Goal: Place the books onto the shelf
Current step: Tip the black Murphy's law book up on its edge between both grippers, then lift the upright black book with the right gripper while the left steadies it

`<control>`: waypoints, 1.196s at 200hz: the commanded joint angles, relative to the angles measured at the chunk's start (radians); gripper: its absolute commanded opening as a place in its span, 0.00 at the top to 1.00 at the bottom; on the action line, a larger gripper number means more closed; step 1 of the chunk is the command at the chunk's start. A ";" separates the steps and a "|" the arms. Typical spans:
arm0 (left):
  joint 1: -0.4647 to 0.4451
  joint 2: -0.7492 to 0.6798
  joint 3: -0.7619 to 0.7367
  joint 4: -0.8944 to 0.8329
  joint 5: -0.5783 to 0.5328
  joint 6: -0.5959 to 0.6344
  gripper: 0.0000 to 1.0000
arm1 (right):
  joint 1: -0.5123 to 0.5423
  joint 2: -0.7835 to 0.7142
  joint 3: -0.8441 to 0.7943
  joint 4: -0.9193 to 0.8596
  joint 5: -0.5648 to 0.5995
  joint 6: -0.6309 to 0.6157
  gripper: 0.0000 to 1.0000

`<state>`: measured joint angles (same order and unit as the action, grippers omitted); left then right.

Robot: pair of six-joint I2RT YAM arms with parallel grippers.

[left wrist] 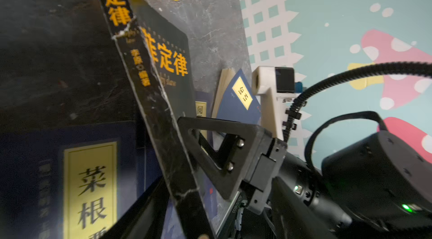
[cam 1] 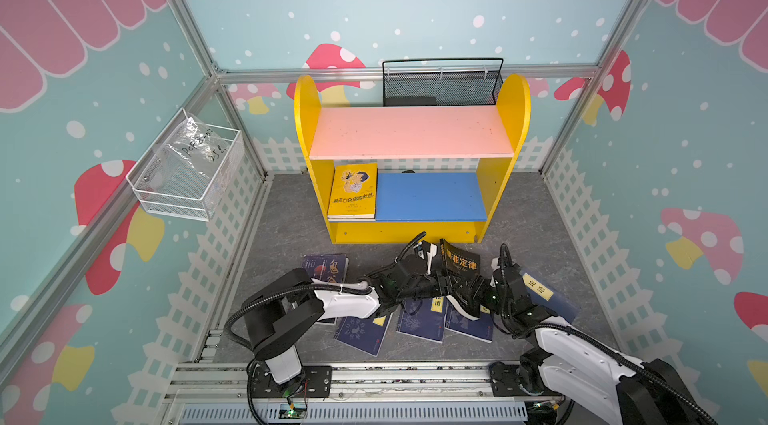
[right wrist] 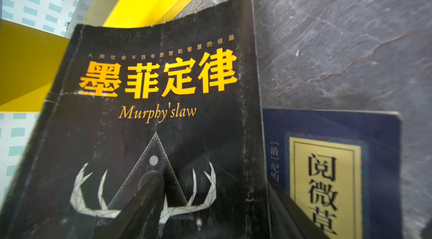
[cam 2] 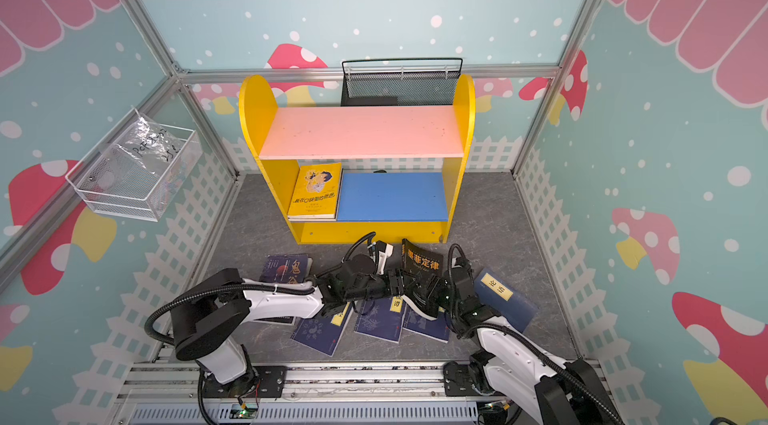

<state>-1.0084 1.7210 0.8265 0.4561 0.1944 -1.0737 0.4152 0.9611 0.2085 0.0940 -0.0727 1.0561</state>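
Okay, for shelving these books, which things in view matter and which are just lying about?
Job: shelf; yellow book lying on its blue board; black book tilted up before it; navy books and red-moon book on the floor.
Lying about: black mesh basket behind the shelf; white wire basket on the left wall, plastic bag inside.

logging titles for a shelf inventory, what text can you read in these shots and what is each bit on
"墨菲定律", "Murphy'slaw": cover of the black book
"阅微草": yellow label, navy book
"菜根": yellow label, second navy book
"论语": yellow label, third navy book
"装在口袋里的爸爸": yellow book on the shelf
"鬼谷": red-moon book
Handwriting on the plastic bag: too blurred to read
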 commanded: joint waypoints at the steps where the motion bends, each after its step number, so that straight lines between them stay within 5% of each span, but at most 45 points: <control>1: -0.006 0.004 0.044 -0.090 -0.032 -0.008 0.36 | 0.020 0.024 -0.038 -0.096 -0.071 0.029 0.32; 108: -0.009 -0.012 0.068 -0.229 -0.089 0.030 0.85 | 0.019 -0.081 -0.007 -0.060 -0.112 0.011 0.31; 146: -0.009 -0.083 0.061 -0.244 -0.066 0.055 1.00 | 0.020 -0.195 0.052 -0.060 -0.164 -0.029 0.18; 164: 0.001 -0.170 0.048 -0.271 -0.057 0.090 1.00 | 0.020 -0.246 0.109 -0.055 -0.217 -0.082 0.05; 208: 0.057 -0.431 0.146 -0.539 -0.046 0.292 1.00 | 0.020 -0.263 0.237 -0.056 -0.316 -0.162 0.04; 239: 0.136 -0.583 0.186 -0.635 0.048 0.367 1.00 | 0.019 -0.205 0.231 0.260 -0.556 -0.116 0.06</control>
<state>-0.9310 1.2388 0.9688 -0.0948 0.1532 -0.8188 0.4274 0.7177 0.4408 0.0940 -0.4076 0.9318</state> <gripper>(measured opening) 0.148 0.946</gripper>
